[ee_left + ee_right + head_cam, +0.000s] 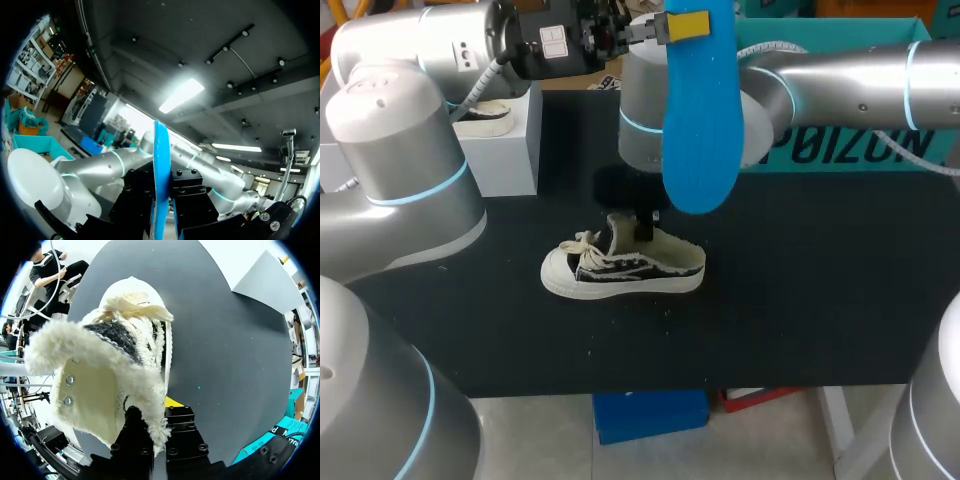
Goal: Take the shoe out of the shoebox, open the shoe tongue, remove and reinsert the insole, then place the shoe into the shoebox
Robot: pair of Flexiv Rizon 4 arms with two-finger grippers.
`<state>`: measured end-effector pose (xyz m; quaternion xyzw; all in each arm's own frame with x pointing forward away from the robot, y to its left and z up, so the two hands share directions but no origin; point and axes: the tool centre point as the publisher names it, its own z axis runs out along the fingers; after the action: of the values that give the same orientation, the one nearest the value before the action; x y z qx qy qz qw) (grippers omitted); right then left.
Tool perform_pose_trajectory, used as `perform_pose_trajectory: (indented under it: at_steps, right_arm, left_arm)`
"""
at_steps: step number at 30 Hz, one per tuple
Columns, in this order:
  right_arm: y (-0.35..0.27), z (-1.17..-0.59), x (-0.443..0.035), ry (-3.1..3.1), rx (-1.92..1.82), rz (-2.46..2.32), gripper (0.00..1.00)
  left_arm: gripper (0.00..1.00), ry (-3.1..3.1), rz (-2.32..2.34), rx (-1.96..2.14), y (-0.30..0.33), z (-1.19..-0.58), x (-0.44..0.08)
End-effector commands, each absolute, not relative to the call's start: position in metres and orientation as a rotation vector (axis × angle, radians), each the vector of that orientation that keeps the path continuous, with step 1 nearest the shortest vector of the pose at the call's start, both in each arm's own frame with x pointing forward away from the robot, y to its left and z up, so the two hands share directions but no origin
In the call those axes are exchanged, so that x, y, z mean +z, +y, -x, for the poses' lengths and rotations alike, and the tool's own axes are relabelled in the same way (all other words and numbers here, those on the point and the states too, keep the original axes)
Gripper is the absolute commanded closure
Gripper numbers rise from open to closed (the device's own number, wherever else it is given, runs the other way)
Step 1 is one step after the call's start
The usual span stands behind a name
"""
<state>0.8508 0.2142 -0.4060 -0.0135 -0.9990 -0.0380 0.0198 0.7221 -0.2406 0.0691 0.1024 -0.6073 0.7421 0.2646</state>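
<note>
Head and wrist views of the insole step. Our left gripper (682, 25) is raised over the far edge of the desk (820, 300), its yellow-tipped fingers closed flat on one end of the blue insole (700, 130). The insole hangs free from that grip, its lower end above the desk's middle and clear of everything beneath. In the left wrist view we see the insole edge-on, clamped between the two fingers. The shoe (625, 268) stands on its sole near the middle of the desk, toe towards the left edge, laces loose and tongue (619, 233) raised. Our right gripper (645, 228) comes down on the far side of the shoe. The right wrist view shows its fingers drawn close together, pinching the fleece-trimmed rim of the shoe's opening from both sides. At the far left corner stands a white box (505, 150), with a second shoe (485, 118) showing at its top. A teal box (840, 150) lies along the far edge towards the right.
</note>
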Motion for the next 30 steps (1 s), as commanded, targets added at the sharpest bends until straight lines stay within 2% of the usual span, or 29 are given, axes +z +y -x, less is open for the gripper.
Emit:
perform_pose_trajectory:
  at_steps: [1,4,11,16,30]
  right_arm:
    - [0.214,-0.851,-0.406,-3.1,-0.115,0.043,1.0]
    - [0.214,-0.851,-0.406,-3.1,-0.115,0.043,1.0]
    - [0.189,-0.86,-0.359,-3.175,-0.112,0.268,1.0]
    - [0.17,-0.872,-0.344,-3.176,0.085,0.643,1.0]
    - [0.156,-0.883,-0.327,-2.655,0.152,1.761,1.0]
  left_arm:
    - [1.0,-1.642,-0.277,2.006,-0.241,-0.722,0.068]
    - [1.0,-1.642,-0.277,2.006,-0.241,-0.722,0.068]
    - [1.0,-1.642,-0.277,2.006,-0.241,-0.722,0.068]
    - [1.0,-1.642,-0.277,2.006,-0.241,-0.722,0.068]
    - [1.0,-1.642,-0.277,2.006,-0.241,-0.722,0.068]
